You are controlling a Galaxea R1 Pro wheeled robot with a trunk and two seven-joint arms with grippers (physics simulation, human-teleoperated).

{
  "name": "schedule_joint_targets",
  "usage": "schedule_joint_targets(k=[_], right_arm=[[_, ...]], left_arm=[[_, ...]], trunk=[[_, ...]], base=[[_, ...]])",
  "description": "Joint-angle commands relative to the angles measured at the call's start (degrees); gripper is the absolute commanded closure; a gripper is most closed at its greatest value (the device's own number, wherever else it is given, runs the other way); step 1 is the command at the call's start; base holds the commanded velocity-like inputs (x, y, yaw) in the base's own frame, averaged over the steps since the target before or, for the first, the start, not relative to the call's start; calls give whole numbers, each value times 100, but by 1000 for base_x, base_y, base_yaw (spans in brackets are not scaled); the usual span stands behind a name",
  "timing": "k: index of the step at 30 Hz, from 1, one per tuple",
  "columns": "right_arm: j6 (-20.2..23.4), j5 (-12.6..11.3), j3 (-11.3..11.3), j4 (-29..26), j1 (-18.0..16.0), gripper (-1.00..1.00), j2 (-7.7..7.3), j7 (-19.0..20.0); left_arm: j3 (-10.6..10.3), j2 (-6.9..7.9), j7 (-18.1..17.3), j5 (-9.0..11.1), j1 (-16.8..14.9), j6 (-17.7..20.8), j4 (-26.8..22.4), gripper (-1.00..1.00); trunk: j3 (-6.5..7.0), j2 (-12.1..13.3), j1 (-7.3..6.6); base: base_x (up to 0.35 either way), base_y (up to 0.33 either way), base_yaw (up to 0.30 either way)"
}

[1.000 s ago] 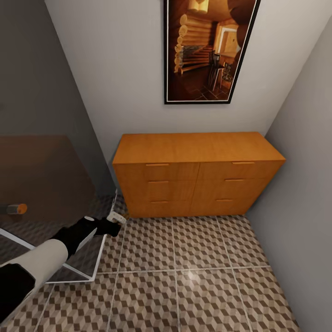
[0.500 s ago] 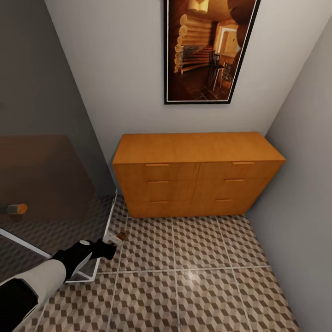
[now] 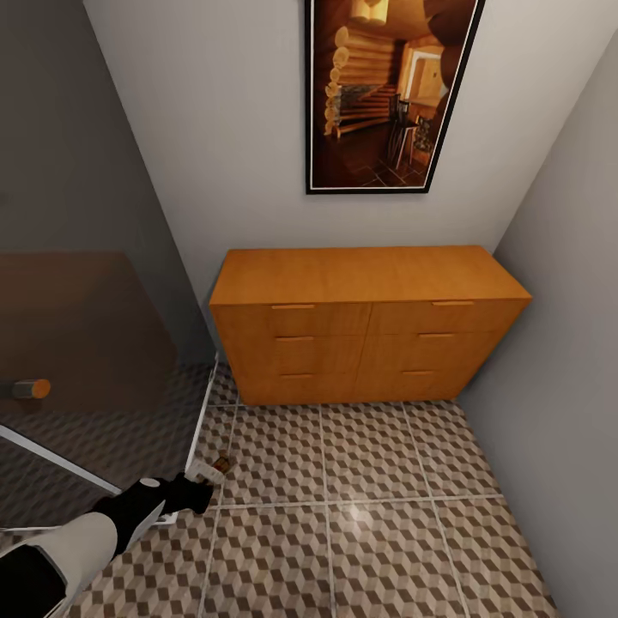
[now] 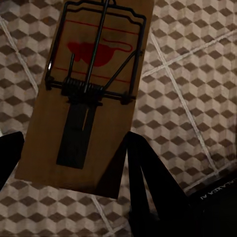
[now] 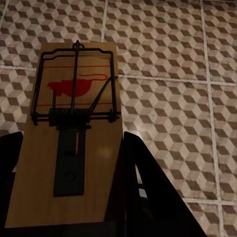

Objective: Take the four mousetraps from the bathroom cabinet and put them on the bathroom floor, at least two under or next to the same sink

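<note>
My left claw [image 3: 209,470] is low over the bathroom floor [image 3: 360,515], pinching a mousetrap [image 4: 86,89] by its tail end, dark fingers [image 4: 148,182] against both long edges of the board. The sprung wire and the red mouse print point away from me, past the fingertips, tiles showing beneath. In the head view I catch a sliver of brown wood at the tip of that claw, just beside a white frame [image 3: 202,429] edging a glass panel [image 3: 94,360].

My right claw [image 5: 69,217] is clamped on a second mousetrap [image 5: 74,128] the same way, board between the fingers, wire bar at the far end, cube-pattern tiles under it.

The cabinet [image 3: 365,322] is ahead of the left claw and well apart, every drawer front flush.

Now the risks. I reckon both grips are on the short end only, so each board could pivot or slip between the fingers if I swing the arm. Let go too high and the trap may bounce, flip, or skid off. The white frame right beside my left claw worries me: land the trap across it and it may not count as the same floor surface. No sink near either claw, so dropping here may miss that condition.
</note>
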Motion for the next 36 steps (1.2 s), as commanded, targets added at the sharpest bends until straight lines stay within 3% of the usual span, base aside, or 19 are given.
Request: schedule_joint_targets(k=[1,6,9,11,12,14,17,21,26,30,36], right_arm=[[-20,-65,50,5,-4,100,0,-12],[-20,-67,43,0,-4,100,-24,-18],[-20,-72,36,-3,-4,100,-37,-22],[-20,-76,30,-4,-4,100,-44,-27],[-20,-79,27,-6,-4,100,-47,-28],[-20,-81,26,-8,-4,100,-49,-32],[-20,-82,22,-11,-4,100,-51,-42],[-20,-86,16,-19,-4,100,-52,-52],[-20,-84,15,-27,-4,100,-59,-68],[-20,-83,15,-33,-4,100,-71,-106],[-20,-83,15,-155,-4,100,-106,-228]], left_arm=[[-39,1,-1,69,3,-25,37,100],[-36,-12,209,290,31,-254,439,100],[-32,-10,711,376,42,-486,563,100],[-35,-50,1178,404,54,-1190,728,100],[-34,-132,1385,413,58,-1692,884,100],[-32,-302,1632,423,64,-2321,1056,100],[-31,-471,1901,430,117,-2803,1163,100],[-31,-544,2018,432,323,-3180,1203,100],[-23,-546,2057,433,702,-3919,1213,100],[-21,-524,2063,442,1022,-4301,1214,100],[-22,-497,2064,459,1335,-4591,1214,100]], trunk=[[-9,-10,3],[-9,-10,3],[-9,-10,3],[-9,-10,3],[-9,-10,3],[-9,-10,3],[-9,-10,3],[-9,-10,3],[-9,-10,3],[-9,-10,3],[-9,-10,3]], base=[[0,0,0],[0,0,0],[0,0,0],[0,0,0],[0,0,0],[0,0,0],[0,0,0],[0,0,0],[0,0,0],[0,0,0],[0,0,0]])
